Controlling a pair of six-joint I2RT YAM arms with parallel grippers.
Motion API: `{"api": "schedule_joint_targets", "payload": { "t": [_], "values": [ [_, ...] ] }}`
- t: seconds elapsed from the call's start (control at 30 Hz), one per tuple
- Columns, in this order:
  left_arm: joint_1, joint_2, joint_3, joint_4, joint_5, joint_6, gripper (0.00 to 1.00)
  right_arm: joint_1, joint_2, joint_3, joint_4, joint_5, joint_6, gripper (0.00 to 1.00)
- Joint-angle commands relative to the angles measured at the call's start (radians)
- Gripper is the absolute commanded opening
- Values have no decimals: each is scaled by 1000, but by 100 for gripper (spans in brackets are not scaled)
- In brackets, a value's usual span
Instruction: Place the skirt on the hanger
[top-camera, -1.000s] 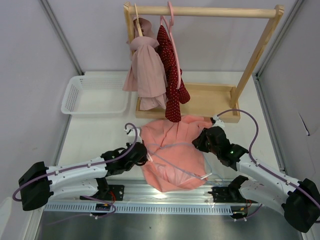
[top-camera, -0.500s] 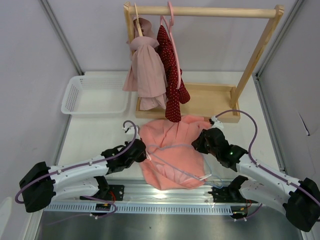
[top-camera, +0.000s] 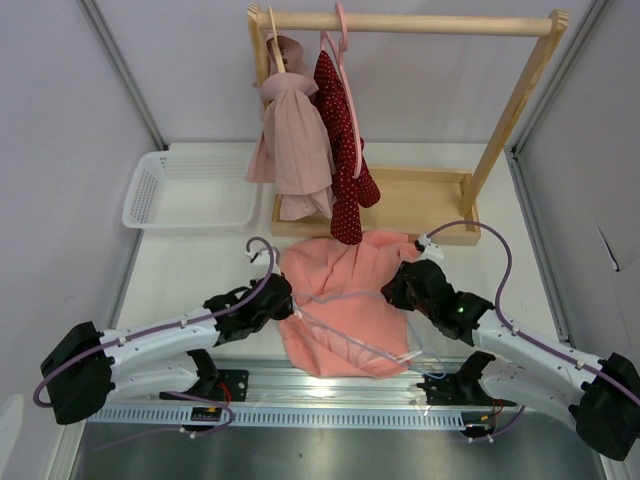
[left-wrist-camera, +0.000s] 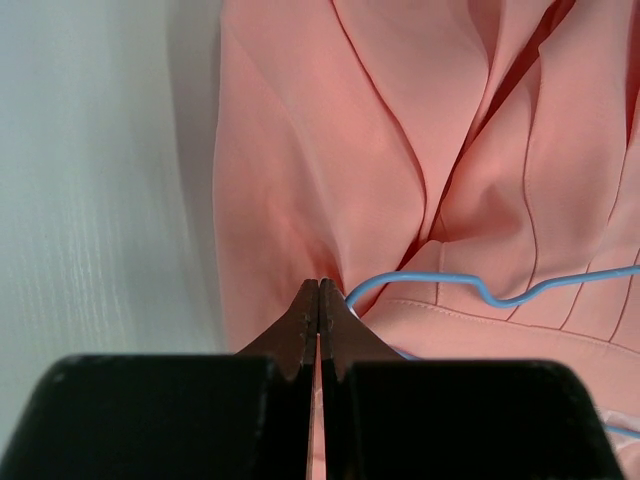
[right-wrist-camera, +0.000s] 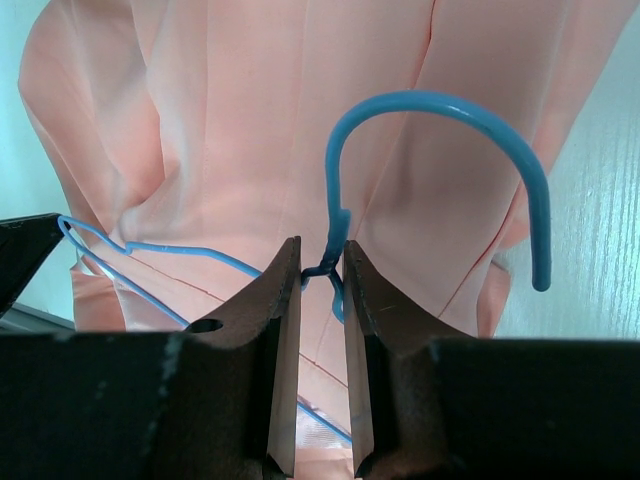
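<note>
The salmon-pink skirt (top-camera: 345, 300) lies crumpled on the table between my two arms. The thin light-blue wire hanger (top-camera: 356, 337) lies across it, with its far corner near the table's front edge. My left gripper (top-camera: 287, 300) is at the skirt's left edge and shut, pinching the skirt fabric (left-wrist-camera: 300, 180). The hanger's bent end (left-wrist-camera: 480, 290) lies just right of my left gripper's fingertips (left-wrist-camera: 318, 285). My right gripper (top-camera: 400, 287) is at the skirt's right side. Its fingers (right-wrist-camera: 322, 262) are shut on the twisted neck of the hanger, and the hook (right-wrist-camera: 470, 110) arches above them over the skirt (right-wrist-camera: 230, 120).
A wooden clothes rack (top-camera: 410, 22) stands at the back on a wooden base (top-camera: 420, 200). A dusty-pink garment (top-camera: 295, 140), a dark red dotted garment (top-camera: 340, 150) and a pink plastic hanger (top-camera: 345, 40) hang on it. A white basket (top-camera: 190, 190) sits at the back left.
My left gripper has moved slightly right and away, pulling the skirt's left edge with it. My right gripper has shifted a little left with the hanger. The skirt is more bunched.
</note>
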Motion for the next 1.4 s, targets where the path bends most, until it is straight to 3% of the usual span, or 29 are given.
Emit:
{"api": "schedule_joint_targets", "payload": {
  "t": [0.0,0.7,1.37],
  "values": [
    [16,-12,39,33,-11,25,0,13,-6,3,-22,46,3,0],
    [12,8,94,52,75,94,0,97,41,56,-20,137,11,0],
    [-103,36,148,32,89,63,0,180,127,127,110,218,31,0]
  ]
}}
